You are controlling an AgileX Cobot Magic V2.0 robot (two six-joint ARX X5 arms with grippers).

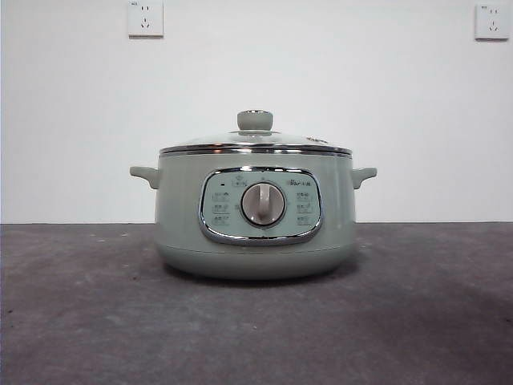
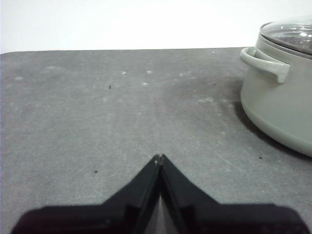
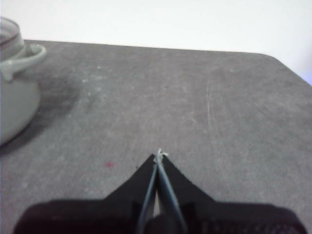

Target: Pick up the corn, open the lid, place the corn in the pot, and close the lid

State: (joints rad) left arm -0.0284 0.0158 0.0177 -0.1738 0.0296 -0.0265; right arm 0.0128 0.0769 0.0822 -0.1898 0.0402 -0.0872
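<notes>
Sage-green pot (image 1: 255, 212) lidded, lid (image 1: 255, 143) seated — corn nowhere in my views. Left gripper (image 2: 159, 158), right gripper (image 3: 159, 155) pressed together, empty; I'd find corn first.

the sage-green pot (image 1: 255, 233) stands upright on the table, glass lid (image 1: 255, 143) closed on it.

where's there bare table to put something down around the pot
Bare gray table shows in front of the pot and out to both sides of its handles. The shut left gripper and shut right gripper each hang over open tabletop beside it. Only the middle is taken, by the pot with the lid on it.
</notes>
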